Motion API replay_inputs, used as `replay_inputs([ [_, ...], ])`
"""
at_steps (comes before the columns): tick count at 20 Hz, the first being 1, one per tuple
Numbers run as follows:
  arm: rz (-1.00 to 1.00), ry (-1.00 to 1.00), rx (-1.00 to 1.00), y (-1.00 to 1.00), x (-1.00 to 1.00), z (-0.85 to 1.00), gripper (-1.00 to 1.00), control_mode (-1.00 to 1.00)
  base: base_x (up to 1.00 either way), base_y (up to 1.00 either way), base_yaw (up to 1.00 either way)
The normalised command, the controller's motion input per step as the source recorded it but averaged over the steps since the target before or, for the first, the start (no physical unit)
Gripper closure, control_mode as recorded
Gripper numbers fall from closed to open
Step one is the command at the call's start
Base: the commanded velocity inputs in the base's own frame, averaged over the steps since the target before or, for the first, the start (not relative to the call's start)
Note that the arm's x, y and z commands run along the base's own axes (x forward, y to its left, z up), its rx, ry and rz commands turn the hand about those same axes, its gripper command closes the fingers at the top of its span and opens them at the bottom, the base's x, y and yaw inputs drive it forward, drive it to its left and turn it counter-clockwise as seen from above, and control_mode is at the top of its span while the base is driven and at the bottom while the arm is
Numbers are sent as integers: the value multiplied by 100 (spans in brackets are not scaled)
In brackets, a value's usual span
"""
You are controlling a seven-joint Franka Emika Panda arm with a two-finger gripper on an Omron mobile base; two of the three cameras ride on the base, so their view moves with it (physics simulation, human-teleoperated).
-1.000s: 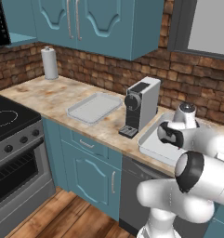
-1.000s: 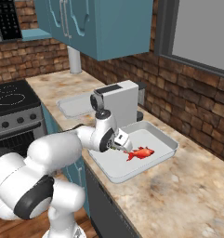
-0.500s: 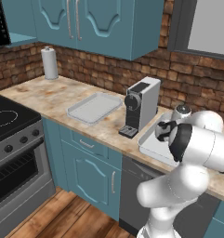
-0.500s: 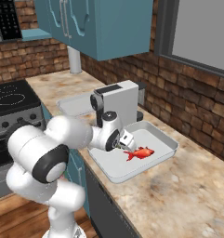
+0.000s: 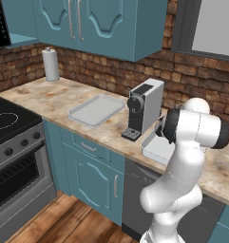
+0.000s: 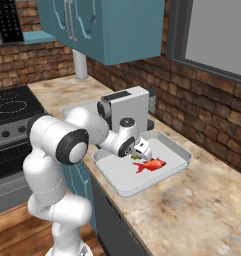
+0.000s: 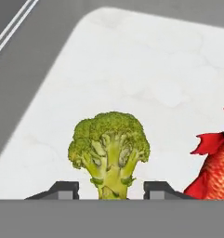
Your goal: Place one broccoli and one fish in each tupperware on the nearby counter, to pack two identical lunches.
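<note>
My gripper (image 6: 142, 149) hangs low over the near tupperware (image 6: 121, 176), a shallow pale tray on the beige counter (image 6: 202, 215). Its fingertips stand open on either side of a green broccoli (image 7: 110, 148), with a small gap on each side of the stem. The broccoli (image 6: 137, 157) rests in the tray just left of a red fish (image 6: 151, 164). The fish (image 7: 213, 163) shows at the right edge of the hand view, on the white tupperware floor (image 7: 146, 69). A second, empty tupperware (image 5: 94, 110) lies further left on the counter.
A black and white coffee machine (image 5: 144, 109) stands between the two trays, close to my arm. A paper towel roll (image 5: 51, 64) stands at the back left by the brick wall. The black stovetop (image 5: 6, 118) borders the counter on the left.
The arm's elbow has swung up and round while the hand stayed low over the near tupperware, shifting slightly towards the fish. Fish and trays have not moved.
</note>
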Motion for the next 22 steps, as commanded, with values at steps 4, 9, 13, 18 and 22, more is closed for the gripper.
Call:
replay_inputs([
  [4,-9,0,0,0,-3,22,-100,-100,0,0,0],
  [9,-3,-4,-3,15,-61,94,-100,-100,0,0,0],
  [13,0,-3,-8,38,-76,100,-100,-100,0,0,0],
  [18,9,0,-9,59,-88,89,-100,-100,0,0,0],
  [22,20,2,-2,47,-74,78,-100,-100,0,0,0],
])
